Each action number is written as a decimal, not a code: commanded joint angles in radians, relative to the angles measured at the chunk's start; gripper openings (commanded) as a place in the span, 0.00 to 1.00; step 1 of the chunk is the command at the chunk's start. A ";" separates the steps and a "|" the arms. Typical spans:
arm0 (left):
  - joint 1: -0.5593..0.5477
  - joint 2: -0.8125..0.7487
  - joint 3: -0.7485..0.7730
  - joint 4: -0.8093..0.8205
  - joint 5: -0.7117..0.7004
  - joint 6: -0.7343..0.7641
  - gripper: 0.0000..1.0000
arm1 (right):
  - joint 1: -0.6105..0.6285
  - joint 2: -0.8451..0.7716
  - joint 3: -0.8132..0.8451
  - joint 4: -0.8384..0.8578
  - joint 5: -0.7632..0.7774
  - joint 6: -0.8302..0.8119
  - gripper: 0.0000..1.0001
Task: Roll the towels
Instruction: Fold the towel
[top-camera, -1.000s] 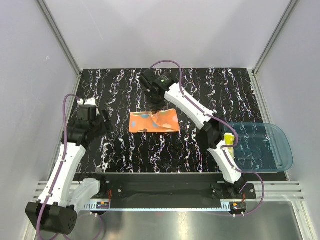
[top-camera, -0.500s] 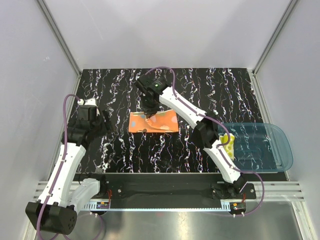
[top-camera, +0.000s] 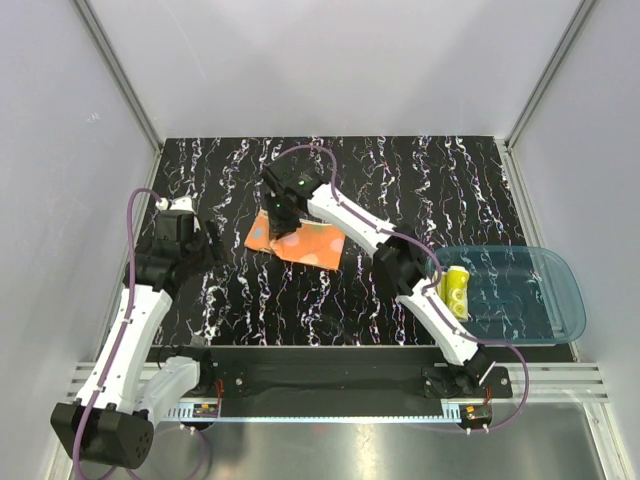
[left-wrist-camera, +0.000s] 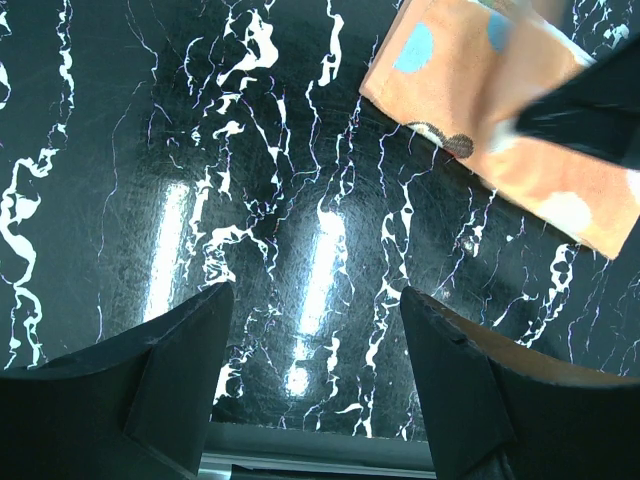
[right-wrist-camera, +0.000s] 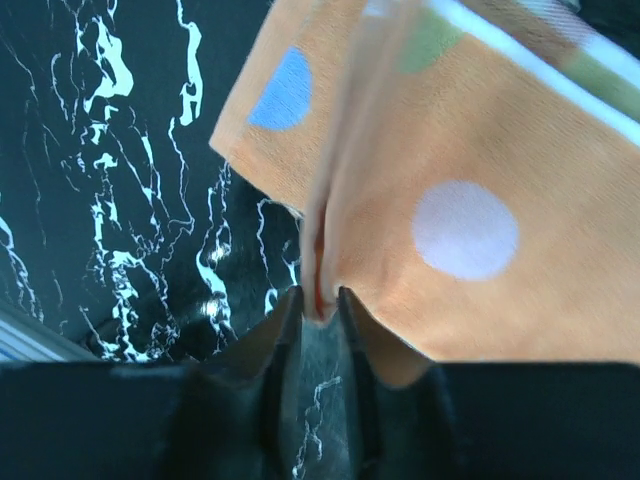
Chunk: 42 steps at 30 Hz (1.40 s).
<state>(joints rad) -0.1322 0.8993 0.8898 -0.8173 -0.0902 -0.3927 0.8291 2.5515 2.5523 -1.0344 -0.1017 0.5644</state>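
The orange towel (top-camera: 305, 242) with light blue dots lies tilted on the black marbled table, near the middle. My right gripper (top-camera: 277, 214) is at its upper left end. In the right wrist view the two fingers (right-wrist-camera: 278, 330) stand close together with a raised fold of the orange towel (right-wrist-camera: 470, 200) pinched between their tips. The yellow towel (top-camera: 456, 290) sits rolled in the left end of the blue tray (top-camera: 545, 300). My left gripper (top-camera: 205, 240) hovers to the left of the orange towel (left-wrist-camera: 480, 70), open with only table between its fingers (left-wrist-camera: 190, 370).
The translucent blue tray sits at the table's right edge, partly overhanging it. Grey walls and aluminium rails enclose the table on three sides. The right arm stretches diagonally across the table from its base to the towel.
The right gripper has moved left and slightly toward the near edge, dragging the orange towel with it; the towel has shifted left and turned to a tilt. The left arm has stayed put.
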 joint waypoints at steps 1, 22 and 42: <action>-0.006 0.004 -0.002 0.029 -0.019 -0.005 0.73 | 0.027 0.055 0.008 0.130 -0.087 0.011 0.29; -0.026 0.278 0.035 0.139 0.075 -0.058 0.71 | -0.195 -0.548 -0.692 0.389 -0.115 0.012 0.77; -0.104 0.829 0.278 0.319 0.063 -0.146 0.64 | -0.351 -0.495 -0.939 0.430 -0.233 -0.132 0.66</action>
<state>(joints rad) -0.2325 1.7092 1.1130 -0.5495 -0.0219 -0.5285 0.4847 2.0136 1.5524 -0.6315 -0.3103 0.4728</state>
